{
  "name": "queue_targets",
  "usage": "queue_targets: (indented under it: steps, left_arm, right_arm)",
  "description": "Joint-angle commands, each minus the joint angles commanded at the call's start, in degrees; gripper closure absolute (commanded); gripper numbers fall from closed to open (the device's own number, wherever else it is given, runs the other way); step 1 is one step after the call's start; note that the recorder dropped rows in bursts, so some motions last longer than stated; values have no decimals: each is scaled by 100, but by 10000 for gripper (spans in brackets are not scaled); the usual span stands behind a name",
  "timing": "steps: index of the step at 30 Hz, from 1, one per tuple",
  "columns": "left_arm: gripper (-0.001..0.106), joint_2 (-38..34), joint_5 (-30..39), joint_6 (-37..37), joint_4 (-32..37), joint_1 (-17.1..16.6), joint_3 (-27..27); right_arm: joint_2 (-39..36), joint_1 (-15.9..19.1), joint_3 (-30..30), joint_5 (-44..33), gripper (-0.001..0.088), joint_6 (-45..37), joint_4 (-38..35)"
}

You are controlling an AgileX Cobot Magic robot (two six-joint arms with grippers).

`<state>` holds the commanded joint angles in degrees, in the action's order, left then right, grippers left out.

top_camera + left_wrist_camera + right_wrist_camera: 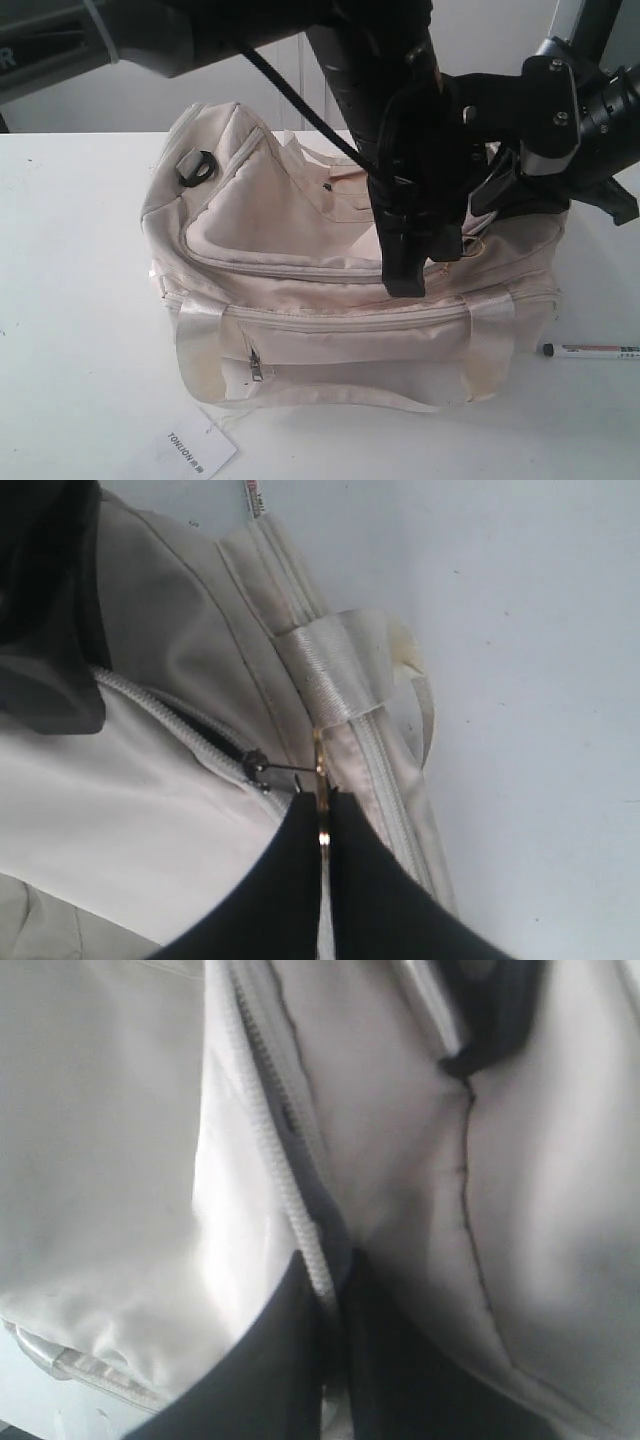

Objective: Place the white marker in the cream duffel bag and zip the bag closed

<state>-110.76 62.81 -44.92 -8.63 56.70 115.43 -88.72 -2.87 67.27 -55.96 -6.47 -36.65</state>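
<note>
**Both grippers clamped on the bag, marker outside it**

The cream duffel bag (pixel 300 230) sits in the middle of the white table (pixel 80 300), its front pocket facing the near edge; its white hang tag (pixel 196 450) lies flat on the table at the near edge, below the bag's left front corner. The white marker (pixel 590 351) lies flat on the table off the bag's right end, toward the table's right edge and apart from the bag; its black cap points toward the bag.

The left gripper (pixel 322 815) reaches across over the top of the bag; its fingers are pinched together on the gold ring pull (pixel 320 770), which hangs from the zipper slider (pixel 258 768) just beside a shiny webbing handle (pixel 335 670); a dark gap shows along the zipper next to the slider. The right gripper (pixel 328 1270) is at the bag's right end; its fingers are pressed close with the zipper edge of the bag caught between them.
</note>
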Motion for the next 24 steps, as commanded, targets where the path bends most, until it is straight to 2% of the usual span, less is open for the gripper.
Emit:
queue_targets:
  steps: [12,24]
  left_arm:
    - [1053,0,716,-147,13,0,0]
    - [1053,0,716,-136,333,0,-66]
  right_arm:
    - [0,0,0,157,866,-111,24]
    - [0,10,0,245,866,-124,43]
